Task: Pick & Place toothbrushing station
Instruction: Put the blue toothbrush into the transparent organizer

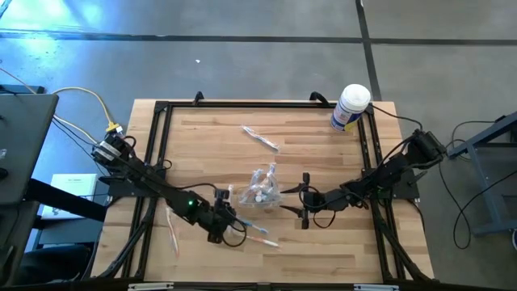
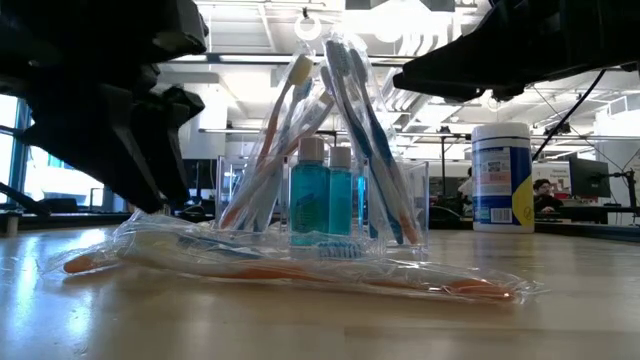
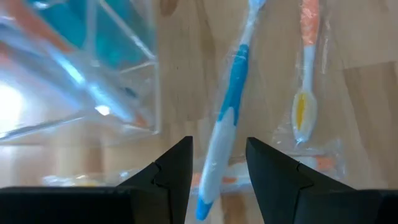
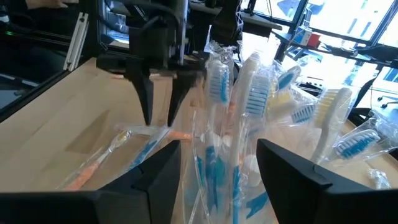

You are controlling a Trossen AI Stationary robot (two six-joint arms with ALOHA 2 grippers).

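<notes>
Left hand [image 1: 229,218] spread over blue toothbrush [image 3: 227,118] to grab it; right hand [image 1: 304,200] wide beside toothbrushing station [image 1: 263,188].

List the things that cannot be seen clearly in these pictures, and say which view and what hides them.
- Toothbrushing station: its base, in the low view, is hidden behind a wrapped orange toothbrush lying in front.
- Blue toothbrush: its upper end, in the left wrist view, is cut off by the top edge of the picture.
- White canister: label text too small in the high view.
- Right gripper: contact with the station is not visible.
</notes>
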